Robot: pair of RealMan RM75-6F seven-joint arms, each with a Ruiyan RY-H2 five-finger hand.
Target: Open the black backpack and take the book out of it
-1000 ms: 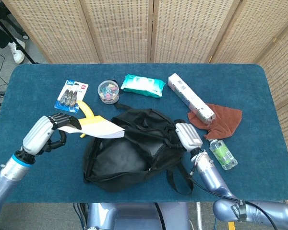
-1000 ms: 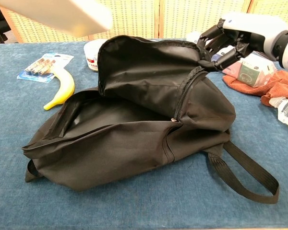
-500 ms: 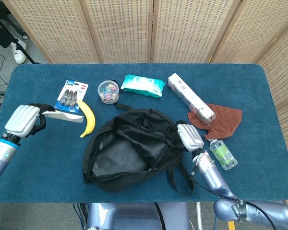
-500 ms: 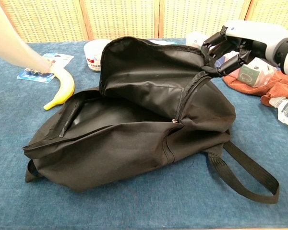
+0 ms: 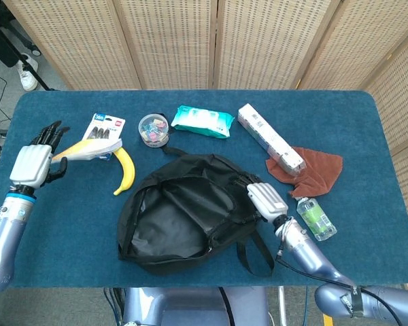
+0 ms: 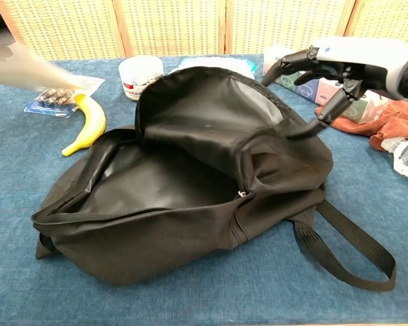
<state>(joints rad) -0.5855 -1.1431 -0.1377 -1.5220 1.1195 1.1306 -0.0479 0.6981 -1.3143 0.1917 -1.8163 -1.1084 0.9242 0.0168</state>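
The left hand (image 5: 32, 163) sits at the far left of the head view, fingers spread upward and apart, with nothing plainly clasped in it. The book (image 5: 94, 149) is in the air just to its right, over the lower part of the blister pack of batteries (image 5: 103, 129) and the top of the banana (image 5: 125, 170); whether the thumb still touches the book's near end cannot be told. In the chest view the book shows only as a pale blur at the upper left.

The right hand (image 6: 330, 64), in the upper right of the chest view, has its fingers parted and extended, their tips at the top edge of the black backpack (image 6: 190, 183) without closing on the fabric. The backpack fills the middle of both views, lying on the blue table (image 5: 367, 129), unzipped, its flap folded back and the dark inside showing. One strap (image 6: 353, 248) loops out toward the lower right.

Along the top of the head view stand a small tub of coloured clips (image 5: 154, 130), a teal pack of wipes (image 5: 202, 121) and a long white box (image 5: 270, 138). A rust-brown cloth (image 5: 316, 170) lies under the box's lower end, and a small green bottle (image 5: 316, 218) lies just below the cloth.
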